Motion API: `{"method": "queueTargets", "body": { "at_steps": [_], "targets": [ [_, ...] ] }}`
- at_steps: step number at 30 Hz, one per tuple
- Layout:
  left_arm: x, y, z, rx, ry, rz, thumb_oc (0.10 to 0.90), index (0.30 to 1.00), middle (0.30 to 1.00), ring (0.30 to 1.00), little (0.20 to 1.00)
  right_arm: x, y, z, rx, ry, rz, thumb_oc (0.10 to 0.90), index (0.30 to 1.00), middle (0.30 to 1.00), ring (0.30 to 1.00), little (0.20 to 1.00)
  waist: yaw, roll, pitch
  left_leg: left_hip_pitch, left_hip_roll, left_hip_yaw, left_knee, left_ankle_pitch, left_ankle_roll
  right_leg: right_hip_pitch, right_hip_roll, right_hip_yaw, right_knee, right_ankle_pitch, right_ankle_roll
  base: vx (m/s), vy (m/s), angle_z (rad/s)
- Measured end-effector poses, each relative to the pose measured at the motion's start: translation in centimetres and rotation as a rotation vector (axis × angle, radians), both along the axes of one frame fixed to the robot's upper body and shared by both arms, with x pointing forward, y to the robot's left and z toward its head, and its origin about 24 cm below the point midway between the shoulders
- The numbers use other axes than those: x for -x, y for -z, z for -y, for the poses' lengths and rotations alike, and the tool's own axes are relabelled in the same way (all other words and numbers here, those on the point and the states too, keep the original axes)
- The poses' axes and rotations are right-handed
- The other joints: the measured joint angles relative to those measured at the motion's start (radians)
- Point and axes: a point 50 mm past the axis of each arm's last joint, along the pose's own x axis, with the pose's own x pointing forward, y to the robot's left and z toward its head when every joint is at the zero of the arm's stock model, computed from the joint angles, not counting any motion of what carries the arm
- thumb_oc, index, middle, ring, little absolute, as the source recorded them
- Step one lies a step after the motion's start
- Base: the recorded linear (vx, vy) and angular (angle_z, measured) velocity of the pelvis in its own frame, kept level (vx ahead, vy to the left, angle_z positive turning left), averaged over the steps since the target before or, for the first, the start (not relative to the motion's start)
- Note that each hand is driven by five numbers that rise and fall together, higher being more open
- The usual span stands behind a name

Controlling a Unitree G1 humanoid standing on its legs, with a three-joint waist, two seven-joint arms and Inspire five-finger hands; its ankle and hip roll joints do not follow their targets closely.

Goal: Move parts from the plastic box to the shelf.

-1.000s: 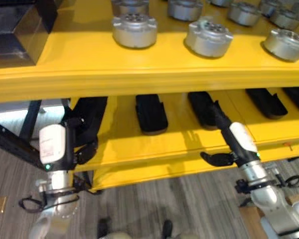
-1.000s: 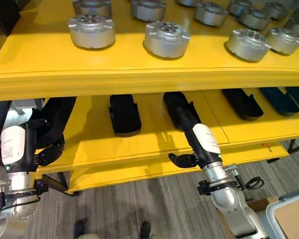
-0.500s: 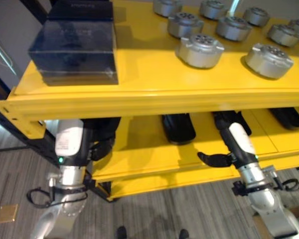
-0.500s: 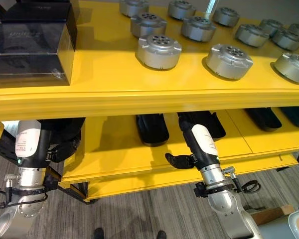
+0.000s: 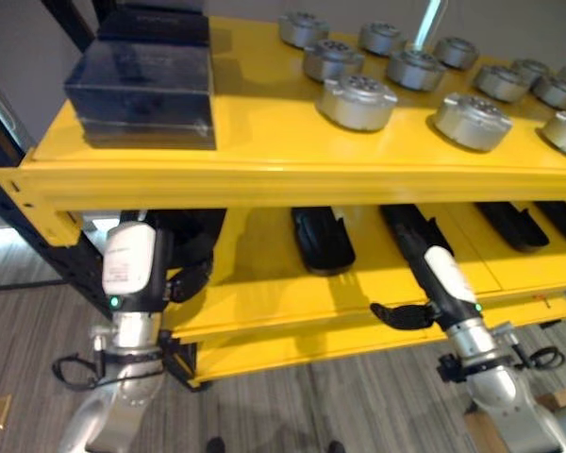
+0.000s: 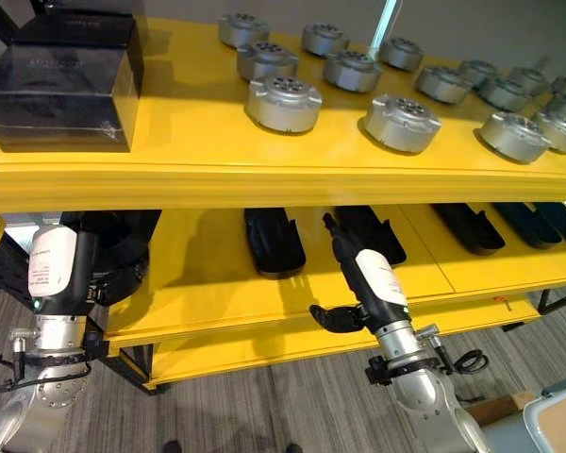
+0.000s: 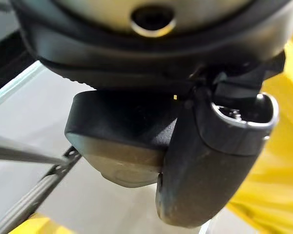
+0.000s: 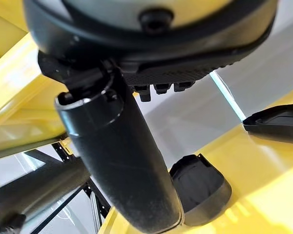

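The yellow shelf (image 5: 292, 179) carries several silver round parts (image 5: 357, 99) on its upper tier and several black moulded parts (image 5: 323, 241) on its lower tier. My right hand (image 5: 401, 314) reaches into the lower tier by a black part (image 8: 200, 187), open, thumb out to the side and nothing in it. At the shelf's left end my left hand (image 5: 191, 278) is closed beneath the upper tier, holding nothing, with its thumb (image 7: 205, 165) close up in the left wrist view.
A dark box (image 5: 141, 90) stands on the upper tier's left end. The corner of a pale box (image 6: 552, 415) shows on the floor at the lower right. A dark frame post (image 5: 19, 222) runs beside the shelf's left end.
The camera has shifted, bringing the dark box and the shelf's left end into view. Both hands have moved a little at the lower tier, the left one also upward.
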Motion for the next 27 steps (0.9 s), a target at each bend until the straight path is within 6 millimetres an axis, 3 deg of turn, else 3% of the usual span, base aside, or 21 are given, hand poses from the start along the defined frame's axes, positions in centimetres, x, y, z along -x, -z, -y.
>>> {"method": "queueTargets", "body": {
  "at_steps": [8, 13, 15, 18, 21, 27],
  "targets": [
    [-0.3, 3.1, -0.9, 0.01, -0.081, -0.143, 0.4, 0.3, 0.3, 0.3, 0.3, 0.2, 0.5, -0.8, 0.01, -0.047, -0.031, 0.9, 1.0, 1.0, 1.0, 1.0, -0.004, -0.002, -0.001, -0.008, 0.009, 0.002, 0.0, 0.007, -0.006, -0.011, 0.009, 0.003, 0.0, 0.002, -0.002, -0.05, -0.059, -0.02],
    [-1.5, 3.2, -0.8, 0.042, -0.111, -0.135, 0.4, 0.3, 0.3, 0.3, 0.3, -0.1, 0.3, -1.4, 0.014, -0.078, -0.02, 0.9, 1.0, 1.0, 1.0, 1.0, 0.004, -0.015, 0.008, -0.036, 0.034, -0.001, 0.001, 0.02, -0.016, -0.04, 0.034, 0.003, 0.0, 0.008, -0.012, -0.11, -0.073, -0.01],
    [-2.4, 2.4, -0.6, 0.046, -0.116, -0.087, 0.4, 0.3, 0.3, 0.3, 0.3, -0.6, -0.3, -1.8, 0.007, -0.1, 0.003, 0.9, 1.0, 1.0, 1.0, 1.0, 0.005, -0.019, 0.039, -0.058, 0.045, -0.001, 0.015, 0.023, -0.021, -0.067, 0.042, 0.004, 0.02, 0.006, -0.016, -0.18, -0.088, -0.07],
    [-5.2, 0.0, 0.0, 0.048, -0.106, 0.019, 0.4, 0.3, 0.3, 0.3, 0.3, -2.1, -2.5, -3.3, 0.012, -0.182, 0.094, 0.9, 1.0, 1.0, 1.0, 1.0, 0.002, -0.032, 0.133, -0.123, 0.065, 0.0, 0.049, 0.029, -0.021, -0.145, 0.055, 0.019, 0.071, 0.011, -0.025, -0.14, -0.062, -0.14],
    [-6.2, -1.1, 0.5, 0.048, -0.093, 0.054, 0.4, 0.3, 0.3, 0.3, 0.3, -2.7, -3.5, -3.8, 0.009, -0.207, 0.136, 0.9, 1.0, 1.0, 1.0, 1.0, 0.0, -0.038, 0.197, -0.143, 0.076, 0.011, 0.058, 0.033, -0.018, -0.183, 0.063, 0.038, 0.093, 0.013, -0.032, -0.08, -0.054, -0.16],
    [-7.5, -2.1, 0.3, 0.089, -0.15, 0.147, 0.4, 0.3, 0.3, 0.3, 0.3, -2.9, -3.9, -3.8, 0.028, -0.214, 0.149, 0.9, 1.0, 1.0, 1.0, 1.0, -0.023, -0.036, 0.226, -0.163, 0.095, 0.02, 0.059, 0.038, -0.023, -0.214, 0.081, 0.041, 0.102, 0.01, -0.045, -0.06, -0.047, -0.07]
  ]
}}
